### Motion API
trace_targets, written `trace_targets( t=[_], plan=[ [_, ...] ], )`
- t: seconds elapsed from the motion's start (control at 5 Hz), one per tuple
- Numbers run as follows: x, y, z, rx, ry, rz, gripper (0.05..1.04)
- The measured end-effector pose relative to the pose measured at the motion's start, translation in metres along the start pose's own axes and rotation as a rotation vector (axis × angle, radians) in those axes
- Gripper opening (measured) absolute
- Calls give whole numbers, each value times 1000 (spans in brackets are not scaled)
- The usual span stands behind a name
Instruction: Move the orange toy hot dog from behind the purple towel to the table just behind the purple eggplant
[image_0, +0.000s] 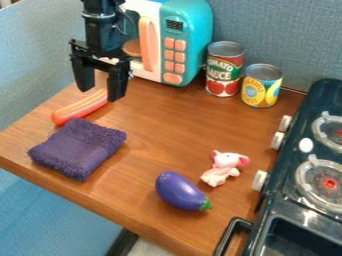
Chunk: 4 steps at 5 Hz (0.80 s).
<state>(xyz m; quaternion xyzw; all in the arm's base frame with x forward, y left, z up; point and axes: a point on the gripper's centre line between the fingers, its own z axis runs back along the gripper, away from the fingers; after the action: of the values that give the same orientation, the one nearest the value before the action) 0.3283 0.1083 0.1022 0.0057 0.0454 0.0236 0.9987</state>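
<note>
The black gripper (100, 90) hangs at the upper left, open, with nothing between its fingers. Just below and behind it, an orange-red toy sausage (80, 107) lies slanted on the wooden table, its upper end close to the gripper. A folded purple cloth (78, 149) lies nearer the table's left front edge. Toward the front, a purple toy eggplant (180, 191) with a green stem rests on its side. To its upper right is a small pink and white plush animal (223, 168).
A teal toy microwave (190, 37) stands behind the gripper. Two cans, a red tomato one (224, 69) and a yellow one (261, 85), stand at the back right. A dark toy stove (300, 185) with knobs and a front handle runs along the right side.
</note>
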Motion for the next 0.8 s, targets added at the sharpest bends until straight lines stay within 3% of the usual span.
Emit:
trace_targets(
  t=[0.2, 0.4, 0.8],
  plan=[
    [0, 0, -14, -9, 40, -2, 1001],
    [9, 9, -21, 25, 62, -10, 1001],
    [28, 44, -16, 55, 56, 10, 1001]
  ],
)
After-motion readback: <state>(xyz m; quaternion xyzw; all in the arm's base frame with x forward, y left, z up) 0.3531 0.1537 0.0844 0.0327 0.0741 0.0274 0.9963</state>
